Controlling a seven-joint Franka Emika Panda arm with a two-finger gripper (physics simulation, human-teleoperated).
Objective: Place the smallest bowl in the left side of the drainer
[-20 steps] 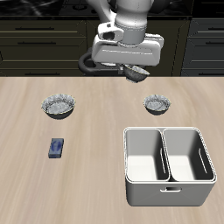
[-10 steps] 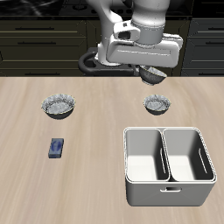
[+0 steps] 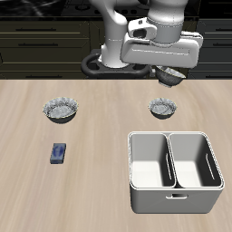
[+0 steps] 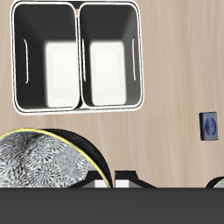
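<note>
You are working in a simulated kitchen: a pale wood counter [image 3: 100,172] carries crinkled bowls [image 3: 61,111] and a two-part drainer [image 3: 175,171], with dark cabinet drawers [image 3: 45,41] behind it.

The drainer [image 3: 175,172] sits near the table's front edge; the mid-sized bowl [image 3: 162,108] lies just behind it, a wider bowl [image 3: 60,111] well apart across the table, a small box [image 3: 58,153] nearer the front

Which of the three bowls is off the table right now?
The smallest bowl, held up at the gripper above the table's back. The other two, the widest bowl and the mid-sized bowl, sit on the table.
</note>
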